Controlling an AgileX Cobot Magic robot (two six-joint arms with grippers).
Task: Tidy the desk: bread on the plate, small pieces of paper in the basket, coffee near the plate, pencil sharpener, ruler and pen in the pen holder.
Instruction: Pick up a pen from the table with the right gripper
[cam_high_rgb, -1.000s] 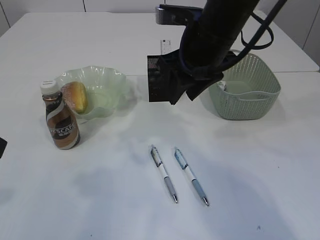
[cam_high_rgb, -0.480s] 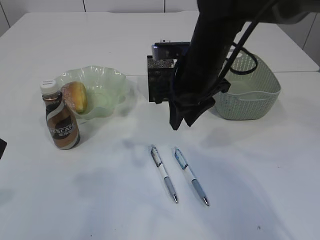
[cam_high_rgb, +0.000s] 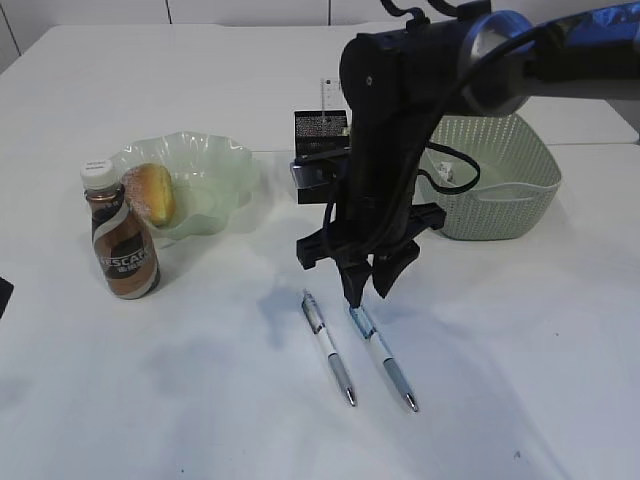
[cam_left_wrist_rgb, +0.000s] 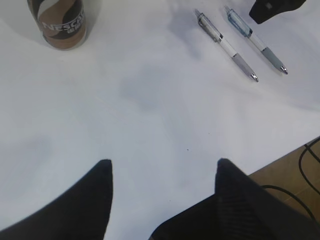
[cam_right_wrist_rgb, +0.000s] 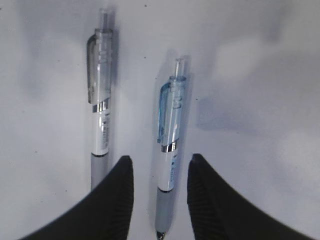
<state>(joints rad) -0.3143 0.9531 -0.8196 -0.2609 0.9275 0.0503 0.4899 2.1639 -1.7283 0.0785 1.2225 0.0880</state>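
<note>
Two pens lie side by side on the white table, a grey-clipped pen (cam_high_rgb: 328, 348) (cam_right_wrist_rgb: 100, 110) and a blue-clipped pen (cam_high_rgb: 383, 358) (cam_right_wrist_rgb: 170, 145). My right gripper (cam_high_rgb: 365, 288) (cam_right_wrist_rgb: 160, 162) points down, open, its fingers above the blue-clipped pen's barrel without touching it. The bread (cam_high_rgb: 155, 192) lies on the green plate (cam_high_rgb: 215, 165), and the coffee bottle (cam_high_rgb: 120, 235) stands beside it. A ruler (cam_high_rgb: 330, 93) sticks out of the black mesh pen holder (cam_high_rgb: 315, 135). My left gripper (cam_left_wrist_rgb: 162, 167) hangs open over bare table. A white scrap (cam_high_rgb: 446, 172) sits in the basket (cam_high_rgb: 500, 200). The pencil sharpener is out of view.
My right arm (cam_high_rgb: 400, 110) covers most of the pen holder and the basket's left side. The table's front edge and some floor cables (cam_left_wrist_rgb: 300, 175) show in the left wrist view.
My right arm has come almost straight down over the pens. Its fingers have narrowed above the blue-clipped pen. The left gripper has not moved.
</note>
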